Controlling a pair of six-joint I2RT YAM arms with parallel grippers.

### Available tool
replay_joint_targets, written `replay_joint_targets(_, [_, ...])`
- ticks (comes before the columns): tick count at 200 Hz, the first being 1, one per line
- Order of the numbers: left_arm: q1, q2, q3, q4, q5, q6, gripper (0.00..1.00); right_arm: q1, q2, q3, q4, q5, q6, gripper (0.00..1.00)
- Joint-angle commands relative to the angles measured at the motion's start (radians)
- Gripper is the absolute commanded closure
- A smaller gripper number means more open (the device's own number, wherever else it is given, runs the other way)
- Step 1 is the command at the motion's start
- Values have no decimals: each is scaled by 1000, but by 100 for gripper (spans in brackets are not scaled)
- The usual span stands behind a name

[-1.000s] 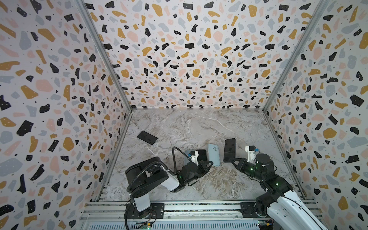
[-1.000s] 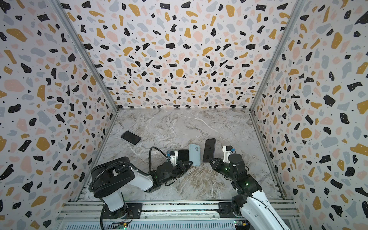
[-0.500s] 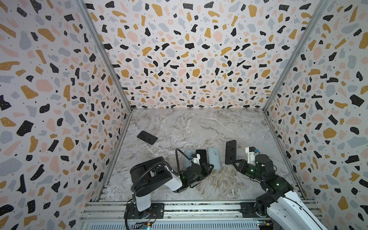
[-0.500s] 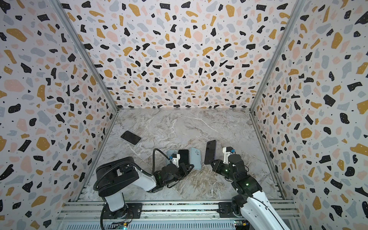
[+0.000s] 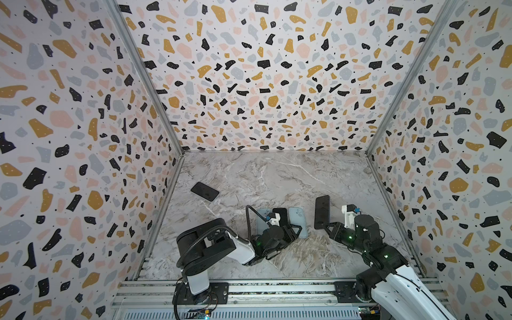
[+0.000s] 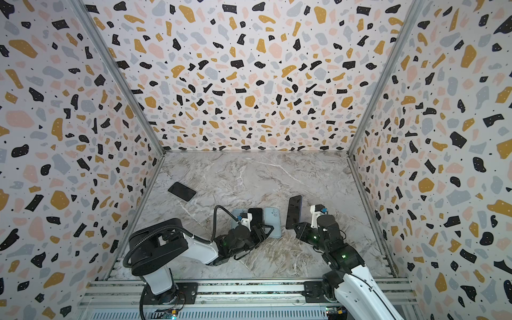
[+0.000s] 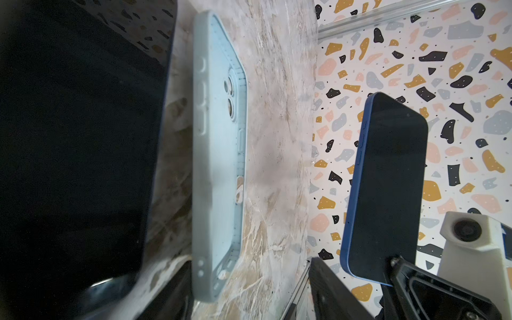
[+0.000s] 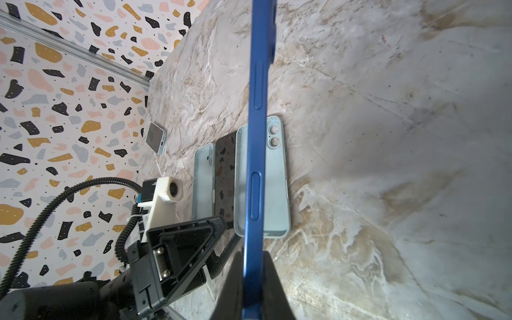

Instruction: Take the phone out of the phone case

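Plainly the right end effector [image 5: 326,227] clamps the blue phone [image 5: 322,212] by its bottom edge, upright at lower centre-right; that thin hold could slip; left end effector [image 5: 294,232] stands released beside the empty light-blue case [image 5: 298,221].

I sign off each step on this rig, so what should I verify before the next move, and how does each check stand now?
1. The dark blue slab phone is bare, out of any case: ok.
2. The right end effector is shut on that phone's lower end: ok.
3. The left end effector is open, gripping nothing: ok.
4. The pale blue silicone case lies empty and flat on the marble table: ok.
5. The held phone stands apart from that case: ok.
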Motion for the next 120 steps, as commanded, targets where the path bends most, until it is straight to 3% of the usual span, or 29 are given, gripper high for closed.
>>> replay_joint_targets(1, [-7,-61,32,-78,-28,49,33,-3,6,24,17,24,-39,100])
replay_joint_targets(120, [-6,-186,75,-293,-64,122,19,46,131,-6,66,74,-115,100])
